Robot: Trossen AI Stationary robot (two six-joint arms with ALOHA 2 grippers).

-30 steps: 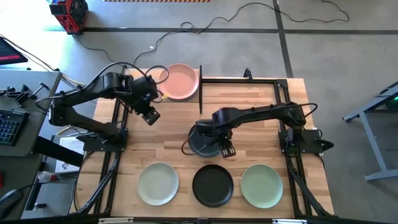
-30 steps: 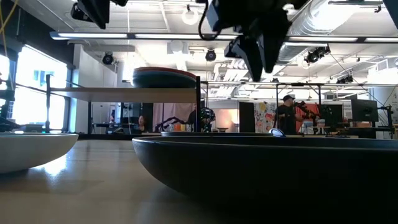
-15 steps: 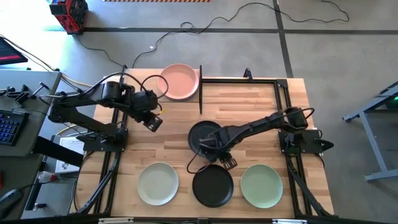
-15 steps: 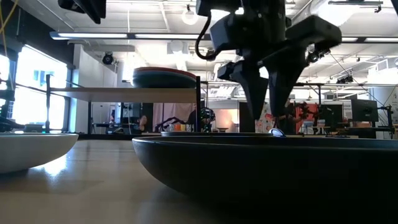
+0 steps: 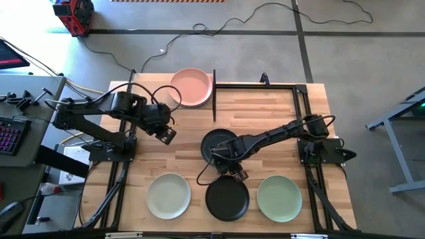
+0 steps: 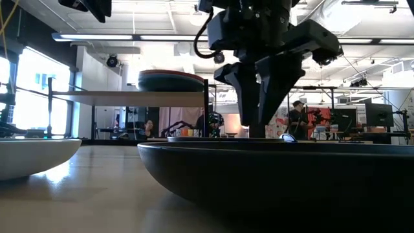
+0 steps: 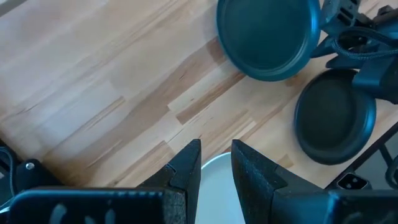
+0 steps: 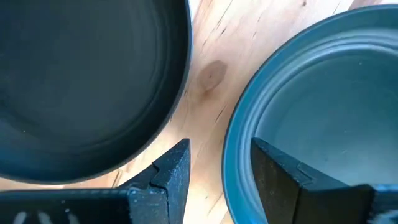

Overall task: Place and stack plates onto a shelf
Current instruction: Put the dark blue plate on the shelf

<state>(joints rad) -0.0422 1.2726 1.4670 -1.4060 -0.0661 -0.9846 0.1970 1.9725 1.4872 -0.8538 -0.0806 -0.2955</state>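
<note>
**Right gripper straddling a plate rim**

My right gripper (image 5: 234, 172) is down at the charcoal plate (image 5: 218, 145), fingers apart astride its near rim. My left gripper (image 5: 166, 135), jaws parted and empty, hovers left of it. I count three plates along the near edge: cream-green (image 5: 169, 195), black (image 5: 227, 198), sage (image 5: 279, 197). One pink plate (image 5: 192, 87) tops the shelf (image 6: 129, 98) stack.

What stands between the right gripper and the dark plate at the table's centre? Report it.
Nothing visible does. The right gripper is open, with one finger on each side of the dark teal plate's rim. The black plate lies close beside it, with a strip of bare wood between the two plates, so it does not block the grip.
</note>
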